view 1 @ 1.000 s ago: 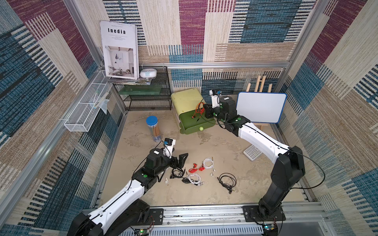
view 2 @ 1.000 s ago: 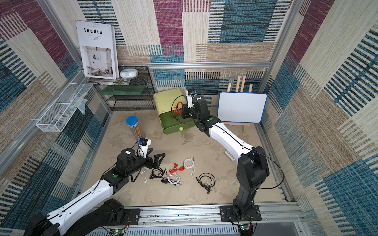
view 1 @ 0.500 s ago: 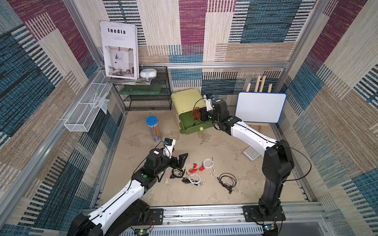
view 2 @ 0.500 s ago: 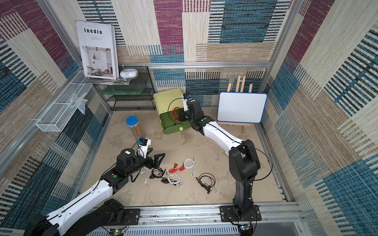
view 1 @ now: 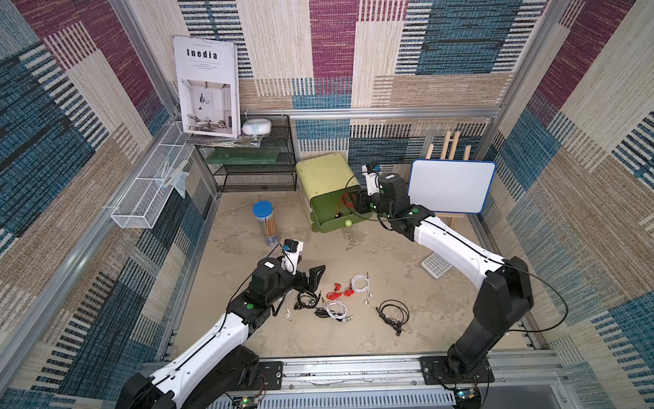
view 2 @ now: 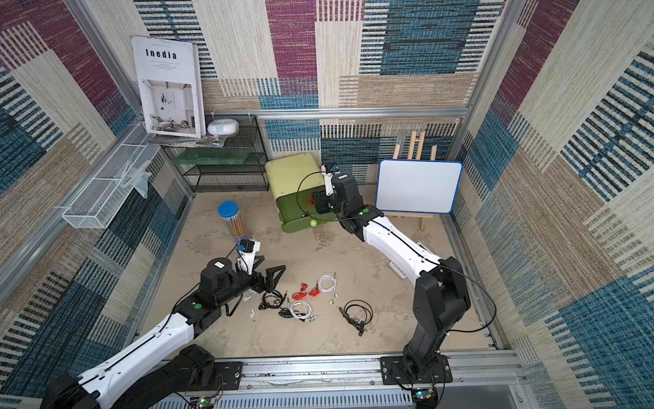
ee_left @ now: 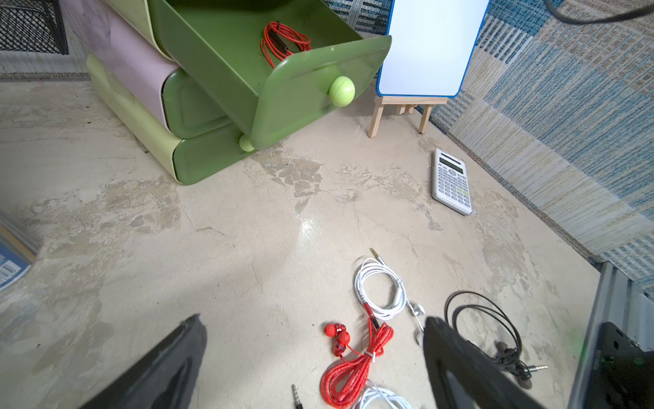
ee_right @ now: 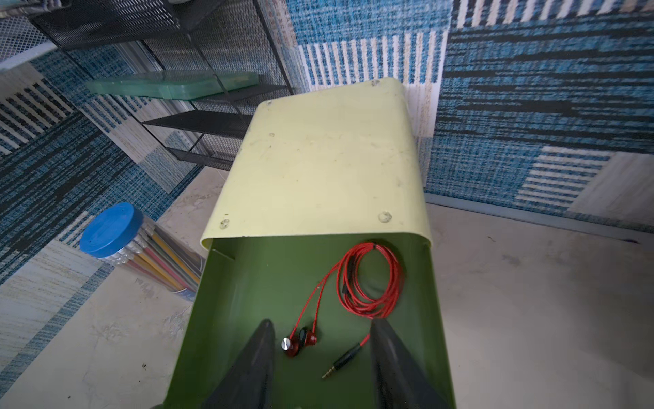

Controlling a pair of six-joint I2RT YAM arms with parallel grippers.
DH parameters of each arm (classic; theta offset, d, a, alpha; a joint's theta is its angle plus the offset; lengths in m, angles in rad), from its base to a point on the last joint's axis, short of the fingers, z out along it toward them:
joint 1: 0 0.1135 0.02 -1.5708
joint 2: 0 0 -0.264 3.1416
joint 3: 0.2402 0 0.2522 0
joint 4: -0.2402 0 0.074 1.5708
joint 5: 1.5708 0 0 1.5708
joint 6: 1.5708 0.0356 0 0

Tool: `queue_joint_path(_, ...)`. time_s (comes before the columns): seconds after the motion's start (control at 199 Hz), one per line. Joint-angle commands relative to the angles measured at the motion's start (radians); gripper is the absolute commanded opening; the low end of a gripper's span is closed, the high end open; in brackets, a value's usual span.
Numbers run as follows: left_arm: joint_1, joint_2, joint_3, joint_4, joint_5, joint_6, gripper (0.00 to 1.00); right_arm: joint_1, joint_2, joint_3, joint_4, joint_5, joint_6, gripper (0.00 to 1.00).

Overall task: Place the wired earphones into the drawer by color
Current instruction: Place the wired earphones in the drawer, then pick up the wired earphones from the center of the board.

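Note:
The top green drawer (view 1: 334, 222) (ee_right: 247, 301) of the yellow-green cabinet is pulled out. A set of red wired earphones (ee_right: 368, 279) (ee_left: 283, 42) lies loose on its floor. My right gripper (ee_right: 322, 324) (view 1: 355, 203) hangs open just above the drawer, with the earbuds and jack plug lying below the gap. On the floor lie more wired earphones: a red bundle (view 1: 339, 290) (ee_left: 354, 368), a white one (view 1: 360, 283) (ee_left: 380, 288), a black one (view 1: 393, 311) (ee_left: 485, 325), and further black (view 1: 304, 301) and white (view 1: 336, 308) ones. My left gripper (view 1: 315, 279) (ee_left: 313, 318) is wide open and empty beside them.
A jar of pencils (view 1: 265, 223) stands left of the cabinet. A whiteboard on an easel (view 1: 449, 186) stands to its right, and a calculator (ee_left: 451, 180) lies in front of that. A black wire shelf (view 1: 254, 166) lines the back wall.
My right gripper moved in over the drawer, opened and let go of the red earphones, which now lie in the drawer. The left arm has not moved.

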Motion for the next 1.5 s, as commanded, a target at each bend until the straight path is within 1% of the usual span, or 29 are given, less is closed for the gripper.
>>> queue_joint_path(0.0, -0.001, -0.011, 0.020, -0.006, 0.017, 0.006, 0.99, 0.001, -0.090, -0.099, 0.011, 0.076, -0.011, 0.55)
queue_joint_path(0.13, -0.007, -0.008, 0.050, -0.066, 0.026, 0.006, 0.99, 0.001, -0.239, -0.259, 0.024, 0.136, -0.031, 0.61)
queue_joint_path(0.276, -0.029, 0.001, 0.063, -0.141, 0.063, -0.019, 0.99, 0.001, -0.409, -0.410, 0.010, 0.198, -0.056, 0.67)
queue_joint_path(0.381, -0.076, 0.006, 0.076, -0.196, 0.078, -0.026, 0.99, 0.000, -0.533, -0.536, 0.036, 0.246, -0.067, 0.73)
queue_joint_path(0.481, -0.136, 0.026, 0.106, -0.263, 0.046, -0.027, 0.99, 0.000, -0.651, -0.667, 0.107, 0.275, -0.086, 0.78)
queue_joint_path(0.527, -0.164, 0.042, 0.118, -0.288, 0.020, -0.030, 0.99, 0.001, -0.696, -0.725, 0.151, 0.291, -0.093, 0.83)
queue_joint_path(0.532, -0.166, 0.043, 0.119, -0.290, 0.018, -0.031, 0.99, 0.000, -0.700, -0.732, 0.156, 0.292, -0.094, 0.84)
queue_joint_path(0.552, -0.176, 0.051, 0.125, -0.298, 0.010, -0.032, 0.99, 0.000, -0.718, -0.756, 0.176, 0.295, -0.096, 0.96)
queue_joint_path(0.567, -0.183, 0.059, 0.129, -0.302, 0.007, -0.034, 0.99, 0.000, -0.730, -0.774, 0.190, 0.297, -0.096, 1.00)
queue_joint_path(0.737, -0.254, 0.155, 0.192, -0.346, -0.033, -0.042, 0.99, -0.001, -0.816, -0.923, 0.313, 0.305, -0.102, 0.99)
queue_joint_path(0.883, -0.319, 0.240, 0.252, -0.378, -0.091, -0.042, 0.99, -0.001, -0.856, -0.990, 0.333, 0.348, -0.120, 0.99)
queue_joint_path(0.938, -0.342, 0.279, 0.277, -0.392, -0.114, -0.041, 0.99, -0.001, -0.875, -1.025, 0.391, 0.365, -0.126, 0.99)
queue_joint_path(1.033, -0.380, 0.353, 0.329, -0.425, -0.148, -0.035, 1.00, -0.001, -0.911, -1.069, 0.438, 0.353, -0.135, 0.99)
queue_joint_path(1.178, -0.423, 0.477, 0.404, -0.480, -0.199, -0.020, 0.96, -0.002, -0.938, -1.096, 0.459, 0.351, -0.137, 0.99)
queue_joint_path(1.309, -0.454, 0.557, 0.460, -0.532, -0.262, 0.002, 0.93, -0.001, -0.944, -1.101, 0.453, 0.346, -0.132, 0.99)
queue_joint_path(1.414, -0.461, 0.609, 0.497, -0.566, -0.291, 0.013, 0.89, -0.002, -0.954, -1.097, 0.443, 0.346, -0.125, 0.99)
queue_joint_path(1.499, -0.464, 0.648, 0.525, -0.587, -0.315, 0.018, 0.83, -0.002, -0.968, -1.100, 0.440, 0.350, -0.123, 0.99)
